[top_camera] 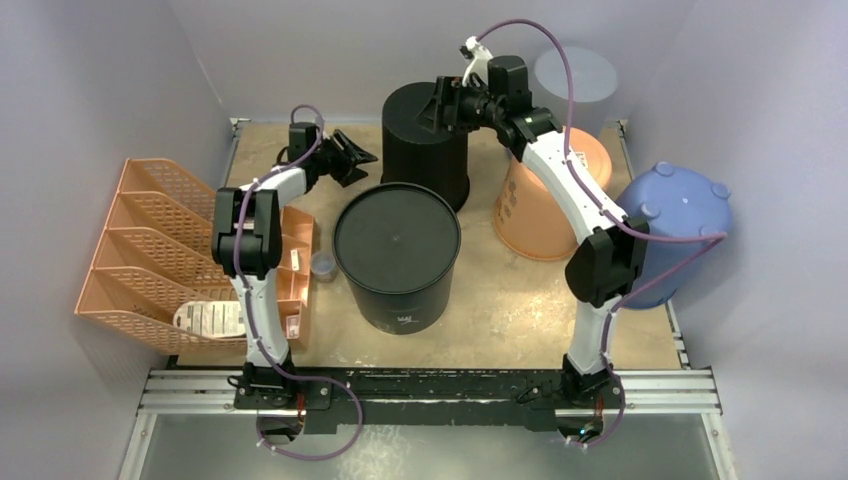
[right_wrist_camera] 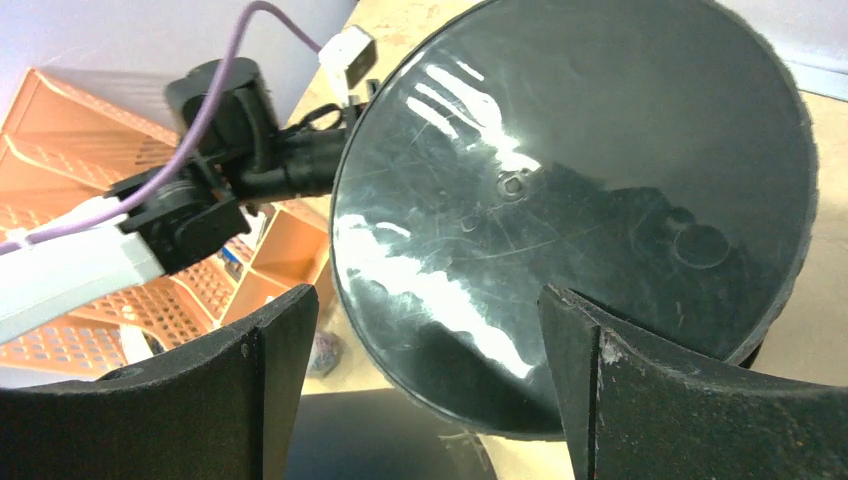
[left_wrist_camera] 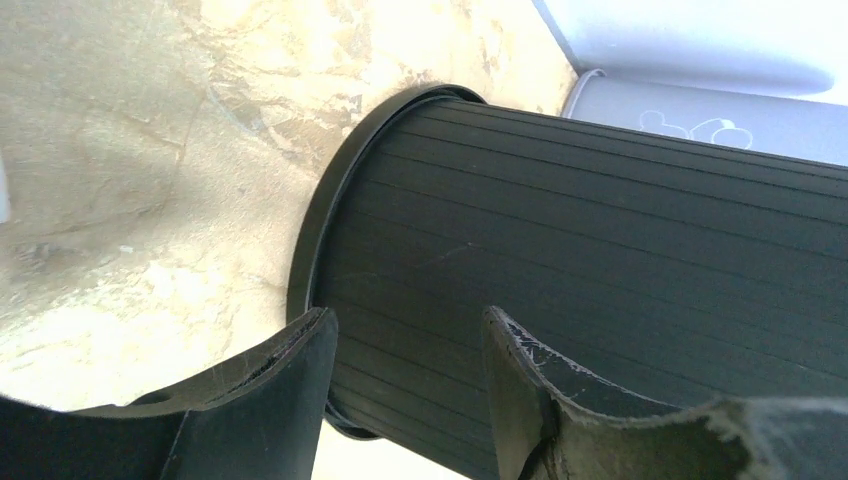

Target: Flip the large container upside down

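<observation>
Watching the top view, I see the large container (top_camera: 425, 150) at upper centre of the frame, standing on the worktop (top_camera: 500, 300) behind a second black tub (top_camera: 397, 240). Its flanged rim sits down on the worktop and its glossy flat base faces up. My right gripper (top_camera: 440, 105) hangs over that base, fingers spread, grasping nothing. My left gripper (top_camera: 357, 158) is also released, just beside the ribbed wall on its left; I cannot tell whether it touches.
</observation>
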### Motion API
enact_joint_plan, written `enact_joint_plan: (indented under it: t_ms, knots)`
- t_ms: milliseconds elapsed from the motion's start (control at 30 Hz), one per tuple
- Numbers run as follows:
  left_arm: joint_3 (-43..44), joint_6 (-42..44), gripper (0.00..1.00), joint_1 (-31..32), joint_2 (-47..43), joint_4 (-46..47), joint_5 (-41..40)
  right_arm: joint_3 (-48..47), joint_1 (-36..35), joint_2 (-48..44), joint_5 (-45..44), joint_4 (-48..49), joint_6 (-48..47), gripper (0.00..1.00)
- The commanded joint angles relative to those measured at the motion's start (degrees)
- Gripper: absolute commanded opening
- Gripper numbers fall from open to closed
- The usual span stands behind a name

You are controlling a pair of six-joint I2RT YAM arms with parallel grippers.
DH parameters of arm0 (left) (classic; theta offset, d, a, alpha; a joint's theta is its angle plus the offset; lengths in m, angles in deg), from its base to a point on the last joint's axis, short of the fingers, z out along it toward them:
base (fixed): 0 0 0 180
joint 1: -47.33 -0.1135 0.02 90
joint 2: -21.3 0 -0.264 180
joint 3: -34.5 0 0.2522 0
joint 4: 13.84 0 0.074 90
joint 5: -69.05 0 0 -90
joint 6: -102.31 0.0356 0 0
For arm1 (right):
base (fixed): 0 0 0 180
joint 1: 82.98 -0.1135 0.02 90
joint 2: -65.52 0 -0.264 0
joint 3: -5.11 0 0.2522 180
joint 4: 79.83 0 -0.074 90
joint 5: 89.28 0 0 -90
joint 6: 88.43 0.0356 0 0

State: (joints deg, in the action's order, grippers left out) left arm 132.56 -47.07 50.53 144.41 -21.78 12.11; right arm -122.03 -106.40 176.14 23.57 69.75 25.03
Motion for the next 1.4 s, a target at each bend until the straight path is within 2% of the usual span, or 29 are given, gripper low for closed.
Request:
enact_joint_plan:
  t_ms: [0,367,467,567,633,867,1000,1067,1200,1367]
  knots:
    - [5.55,14.10,0.54,0.14,-5.13,-13.77,-5.43,-3.66,-0.27,1.72,-4.83,-6.80,-0.44,0.84]
    - [20.07,27.59,0.55,0.12,-9.45,-31.42,-18.63,-12.39,-0.31,-4.49,-11.97,-11.28,-3.73,0.88]
    - [22.36,29.50,0.55,0.05,-11.19,-33.74,-22.28,-13.65,-0.31,-7.67,-14.21,-12.34,-4.87,0.92]
    - [23.48,30.64,0.57,0.05,-13.82,-36.28,-28.19,-12.56,-0.31,-11.83,-19.76,-13.24,-6.36,0.99]
    - [23.88,30.92,0.58,0.05,-15.99,-39.06,-32.72,-8.45,-0.31,-15.74,-23.69,-12.68,-6.91,1.00]
    - [17.28,32.53,0.58,0.05,-28.90,-43.03,-45.89,18.43,-0.23,-36.11,-40.13,-4.05,-4.60,1.00]
    - [8.33,37.01,0.57,0.07,-39.12,-41.04,-48.14,28.82,-0.27,-46.68,-46.98,-2.39,-1.54,1.00]
    - [2.45,38.41,0.57,0.14,-45.05,-38.04,-49.14,30.35,-0.20,-49.44,-48.42,-4.02,-1.37,1.00]
    - [-3.75,39.87,0.57,0.14,-53.66,-33.92,-51.15,27.87,-0.22,-50.05,-54.07,-9.88,0.21,1.00]
    - [-5.63,40.27,0.58,0.14,-57.53,-32.61,-51.56,23.64,-0.22,-48.03,-56.82,-12.91,-1.31,1.00]
